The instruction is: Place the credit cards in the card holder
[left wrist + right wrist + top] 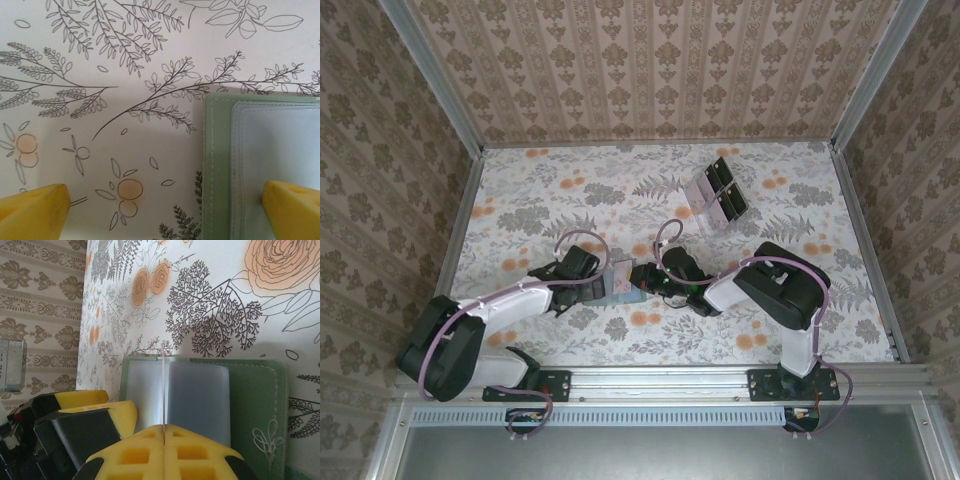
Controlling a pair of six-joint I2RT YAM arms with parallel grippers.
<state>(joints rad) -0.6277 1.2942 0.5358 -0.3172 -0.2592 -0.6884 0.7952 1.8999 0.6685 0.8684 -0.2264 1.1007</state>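
Right gripper (164, 434): jaws pressed together, pinching one credit card (163, 390) edge-on. The card projects straight ahead over the pale pocket of the open card holder (252, 390), which lies flat on the table (210, 270). Left gripper (162, 212): spread wide, straddling the holder's edge

From high above the near edge we look down on the whole surface (670, 190). Our left wrist view faces straight down, close over the holder (217, 165). Our right wrist view skims low across it toward the wall (40, 315). All three share the holder.
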